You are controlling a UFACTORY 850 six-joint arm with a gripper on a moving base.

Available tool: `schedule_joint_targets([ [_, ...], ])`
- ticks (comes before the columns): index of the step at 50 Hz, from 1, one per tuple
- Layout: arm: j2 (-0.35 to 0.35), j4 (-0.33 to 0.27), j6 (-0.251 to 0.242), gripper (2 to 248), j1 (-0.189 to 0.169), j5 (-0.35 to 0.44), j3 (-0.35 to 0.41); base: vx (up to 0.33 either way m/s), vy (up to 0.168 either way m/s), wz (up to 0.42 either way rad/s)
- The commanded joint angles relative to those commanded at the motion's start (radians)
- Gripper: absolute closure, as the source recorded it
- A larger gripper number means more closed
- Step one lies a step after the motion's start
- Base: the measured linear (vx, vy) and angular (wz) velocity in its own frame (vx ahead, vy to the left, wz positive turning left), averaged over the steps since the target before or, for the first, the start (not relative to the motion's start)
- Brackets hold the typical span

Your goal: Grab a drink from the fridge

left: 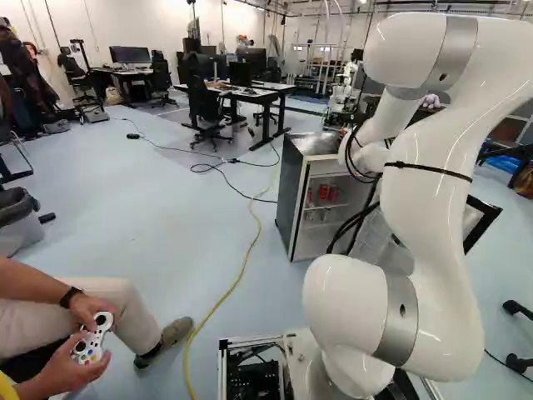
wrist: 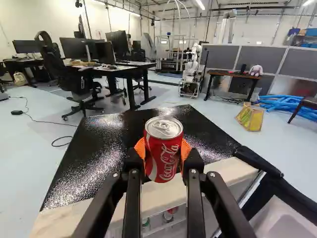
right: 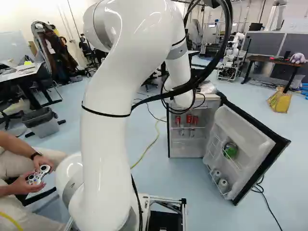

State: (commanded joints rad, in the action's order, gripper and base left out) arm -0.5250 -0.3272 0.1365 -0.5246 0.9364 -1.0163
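Wrist view: red, white-lettered can point(wrist: 163, 161), silver-topped, upright in the clamp of the tool point(wrist: 164, 152).

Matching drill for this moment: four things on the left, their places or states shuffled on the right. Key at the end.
Things
1. Nearest red can
2. Fridge door
3. Yellow bag
4. Game controller

Places/states
A. In a person's hands
B. Swung open
C. Gripped by the end effector
D. On the floor

Pairs: 1-C, 2-B, 3-D, 4-A
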Motion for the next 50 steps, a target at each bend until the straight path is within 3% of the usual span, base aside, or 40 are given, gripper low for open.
schedule_joint_targets([
  [50, -0.037, 0.0, 0.0, 162, 0.01, 0.0, -0.046, 0.0, 0.0, 0.0],
])
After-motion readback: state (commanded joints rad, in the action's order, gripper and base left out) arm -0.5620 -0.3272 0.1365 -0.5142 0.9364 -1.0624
